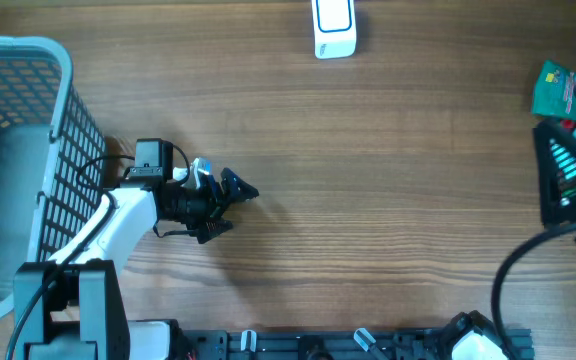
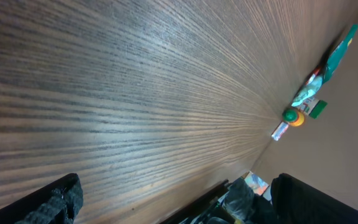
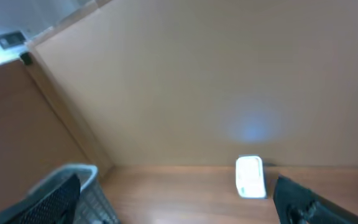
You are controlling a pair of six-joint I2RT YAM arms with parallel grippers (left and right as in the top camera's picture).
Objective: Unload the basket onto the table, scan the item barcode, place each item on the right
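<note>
Both sets of jaws gape wide: the left gripper (image 1: 236, 208) hovers over the wooden worktop (image 1: 398, 210), the right gripper (image 1: 553, 175) much higher up.

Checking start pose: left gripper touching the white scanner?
Apart. Overhead shows a wide stretch of table between the left gripper and the white scanner.

The counter (image 1: 388, 200) is viewed straight down from a fixed camera well above it, with the white scanner (image 1: 334, 28) caught at the frame's top edge. The left wrist view is taken low and close over the wood, tilted, and is aimed at bare wood, with a green packet at the upper right edge. The same packet (image 1: 568, 90) is seen from overhead, far right of the scanner. The right wrist view is taken from farther off, level, facing the scanner (image 3: 250, 177) and the basket (image 3: 82, 169) left of it. Both are shared with the overhead view.
</note>
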